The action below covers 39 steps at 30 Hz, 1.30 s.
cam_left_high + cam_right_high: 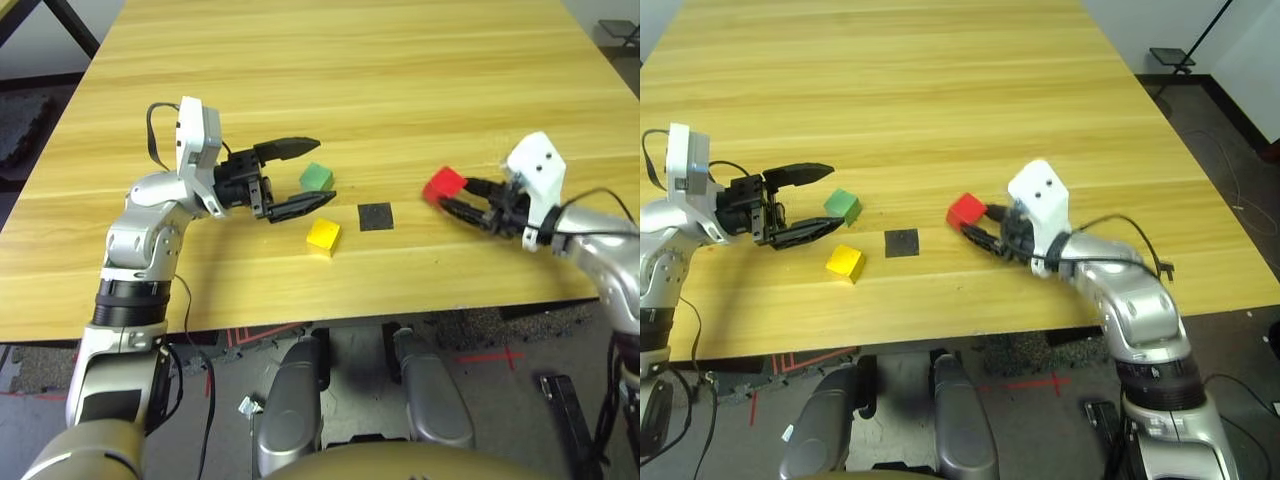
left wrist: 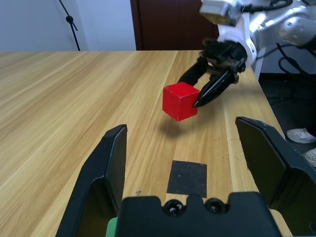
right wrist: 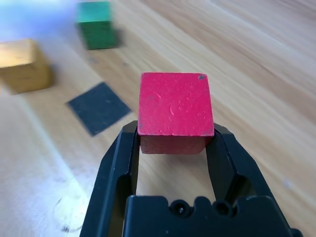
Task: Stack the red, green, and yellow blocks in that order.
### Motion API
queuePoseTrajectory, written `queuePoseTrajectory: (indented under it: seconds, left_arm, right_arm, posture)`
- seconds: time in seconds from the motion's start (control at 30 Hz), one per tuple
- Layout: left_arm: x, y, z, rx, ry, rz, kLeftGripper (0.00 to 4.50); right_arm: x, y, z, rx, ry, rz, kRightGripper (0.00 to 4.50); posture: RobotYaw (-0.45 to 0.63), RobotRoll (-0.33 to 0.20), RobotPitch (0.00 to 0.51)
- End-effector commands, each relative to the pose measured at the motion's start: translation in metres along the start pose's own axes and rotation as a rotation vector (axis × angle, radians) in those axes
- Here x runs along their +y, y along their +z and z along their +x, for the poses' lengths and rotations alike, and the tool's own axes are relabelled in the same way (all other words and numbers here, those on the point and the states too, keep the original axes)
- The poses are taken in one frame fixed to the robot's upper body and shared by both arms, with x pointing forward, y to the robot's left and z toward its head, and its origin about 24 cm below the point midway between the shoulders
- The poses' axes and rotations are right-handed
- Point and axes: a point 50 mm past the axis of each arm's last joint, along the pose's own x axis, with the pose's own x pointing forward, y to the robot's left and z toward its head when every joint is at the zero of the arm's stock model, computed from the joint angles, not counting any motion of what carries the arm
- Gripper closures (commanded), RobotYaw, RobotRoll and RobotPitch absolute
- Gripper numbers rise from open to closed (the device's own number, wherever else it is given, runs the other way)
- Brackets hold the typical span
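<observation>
right gripper (image 1: 452,195) is clamping the red block (image 1: 443,185), holding it just above the table (image 1: 400,80), right of the black patch (image 1: 376,216) | left gripper (image 1: 318,172) is gaping wide, empty, held well above the table | yellow block (image 1: 323,235) is sitting nearer, left of patch

Table (image 1: 350,80): light wood, planked grain.
On it: green block (image 1: 316,178), yellow block (image 1: 323,235), black patch (image 1: 376,216).
</observation>
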Motion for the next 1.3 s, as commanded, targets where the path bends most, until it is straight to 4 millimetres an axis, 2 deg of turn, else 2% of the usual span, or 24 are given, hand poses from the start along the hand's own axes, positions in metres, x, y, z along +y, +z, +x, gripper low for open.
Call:
queuePoseTrajectory:
  seconds: [0.03, 0.2, 0.4, 0.63, 1.03, 1.3]
  left_arm:
    - [0.001, 0.000, 0.001, 0.009, -0.002, 0.007, 0.00]
    - [0.000, 0.000, 0.003, 0.011, -0.007, 0.008, 0.00]
    - [0.000, 0.001, 0.004, 0.011, -0.003, 0.011, 0.00]
    - [-0.004, 0.000, 0.005, 0.009, 0.011, 0.004, 0.00]
    - [-0.006, 0.004, 0.006, 0.006, 0.022, 0.007, 0.00]
    - [-0.008, 0.004, 0.006, 0.006, 0.025, 0.002, 0.00]
  right_arm:
    - [0.004, -0.001, 0.006, 0.041, 0.172, -0.082, 2.45]
    - [0.000, -0.008, 0.020, 0.095, 0.337, -0.175, 2.45]
    - [-0.015, -0.004, 0.032, 0.122, 0.398, -0.254, 2.45]
    - [-0.020, 0.006, 0.048, 0.086, 0.432, -0.286, 2.45]
    - [-0.012, 0.009, 0.071, 0.057, 0.476, -0.328, 2.45]
    - [-0.010, 0.006, 0.074, 0.057, 0.488, -0.326, 2.45]
  posture:
    - [0.24, -0.016, 0.241]
    - [0.25, -0.004, 0.238]
    - [0.26, -0.002, 0.237]
    - [0.29, -0.001, 0.245]
    - [0.32, 0.020, 0.247]
    - [0.34, 0.023, 0.260]
